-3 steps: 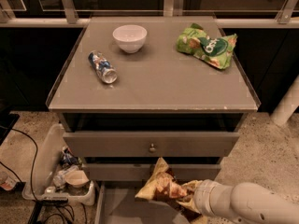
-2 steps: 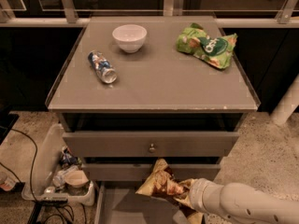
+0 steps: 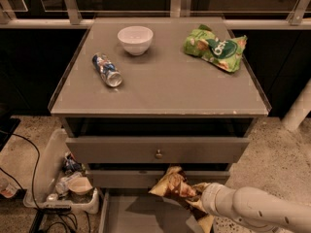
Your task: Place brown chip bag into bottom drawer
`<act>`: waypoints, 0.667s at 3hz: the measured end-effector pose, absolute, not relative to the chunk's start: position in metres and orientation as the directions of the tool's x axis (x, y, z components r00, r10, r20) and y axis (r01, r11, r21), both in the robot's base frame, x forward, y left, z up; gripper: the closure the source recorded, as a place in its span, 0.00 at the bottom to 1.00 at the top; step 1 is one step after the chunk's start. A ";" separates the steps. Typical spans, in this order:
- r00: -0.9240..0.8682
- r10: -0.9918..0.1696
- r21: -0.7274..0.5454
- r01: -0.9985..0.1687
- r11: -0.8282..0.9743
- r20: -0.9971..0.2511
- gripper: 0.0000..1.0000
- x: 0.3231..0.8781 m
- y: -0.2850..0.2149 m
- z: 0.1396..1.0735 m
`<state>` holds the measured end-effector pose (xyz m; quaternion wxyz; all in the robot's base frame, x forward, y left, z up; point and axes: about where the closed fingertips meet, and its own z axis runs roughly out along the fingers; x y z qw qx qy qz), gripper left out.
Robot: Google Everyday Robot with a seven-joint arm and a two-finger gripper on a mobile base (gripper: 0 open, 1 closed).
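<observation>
Brown bag (image 3: 171,184) is pinched at its right end by the gripper (image 3: 195,198), near right, low in front of the cabinet. Bag is held tilted above the open bottom drawer (image 3: 136,213), not yet touching its floor; a shadow is cast below. Held over the tray's right half, likely so it can be lowered straight in. Green bag (image 3: 215,46) is left untouched on top.

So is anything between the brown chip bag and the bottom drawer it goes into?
Nothing visible. The gripper, low at right, holds the brown chip bag above the open bottom drawer, whose visible floor looks bare.
</observation>
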<state>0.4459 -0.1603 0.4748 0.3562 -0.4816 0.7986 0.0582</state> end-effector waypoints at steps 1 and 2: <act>-0.314 -0.729 -0.210 -0.822 0.529 -0.608 1.00 0.440 -0.155 0.439; -0.315 -0.728 -0.175 -0.842 0.511 -0.609 1.00 0.430 -0.153 0.393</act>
